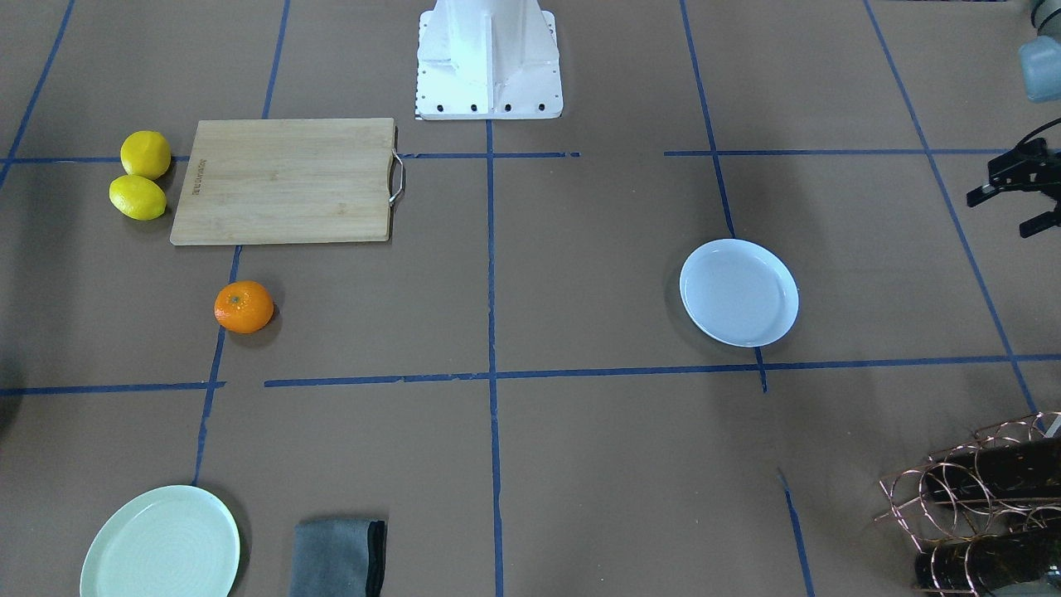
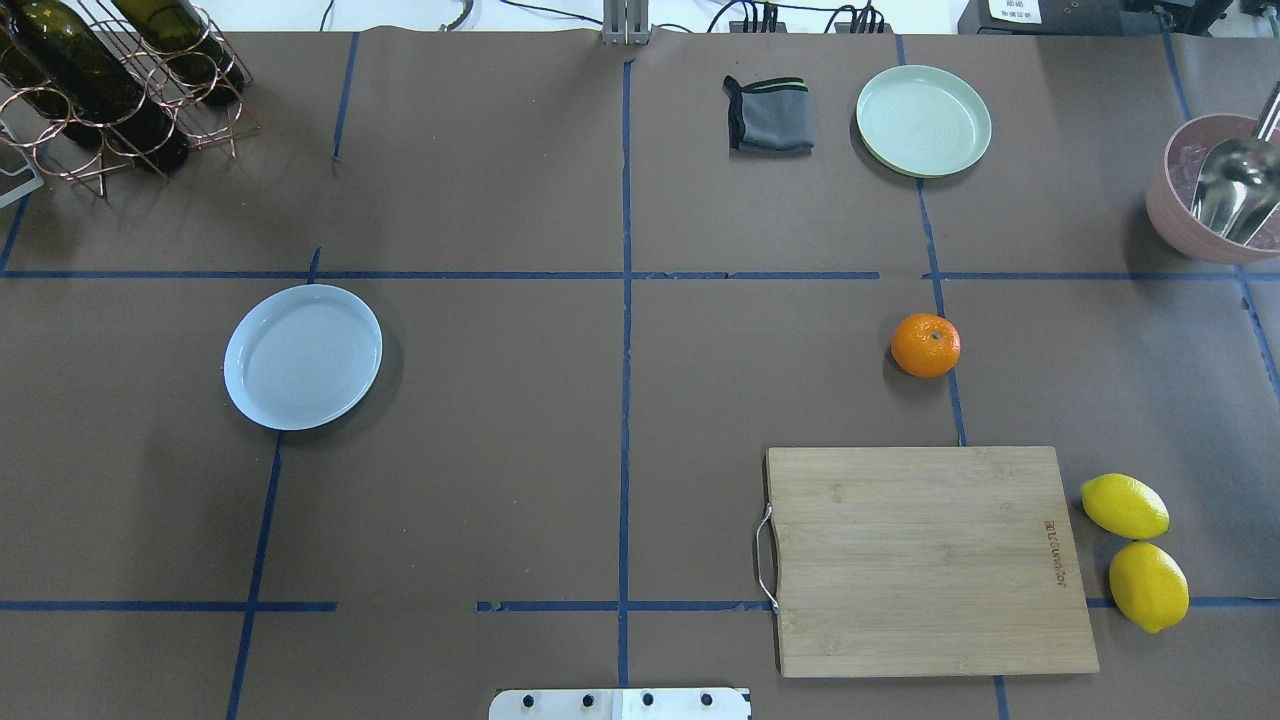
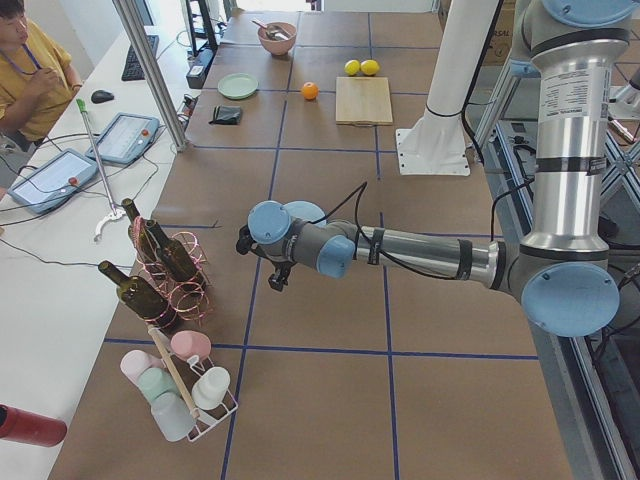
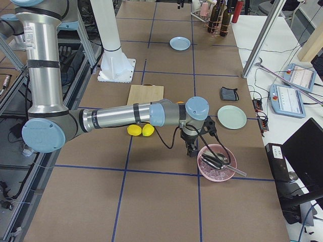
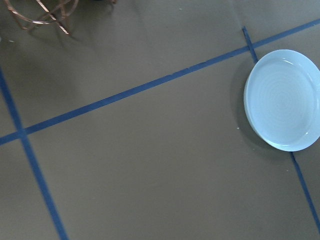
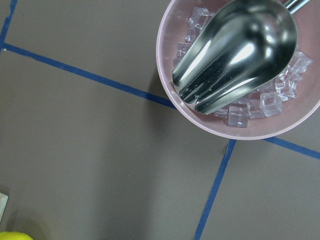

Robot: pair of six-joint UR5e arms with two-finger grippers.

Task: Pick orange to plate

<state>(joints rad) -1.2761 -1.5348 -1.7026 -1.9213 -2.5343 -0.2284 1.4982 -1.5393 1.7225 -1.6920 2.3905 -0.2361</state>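
Orange (image 2: 925, 345) near cutting board (image 2: 925, 560), plate (image 2: 303, 357) well apart — left jaws wide, right jaws wide too.

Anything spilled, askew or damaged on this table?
Nothing stands out. The orange sits whole on the table, apart from the cutting board. The plate lies flat and empty. The ice is all inside the pink bowl, under the scoop.
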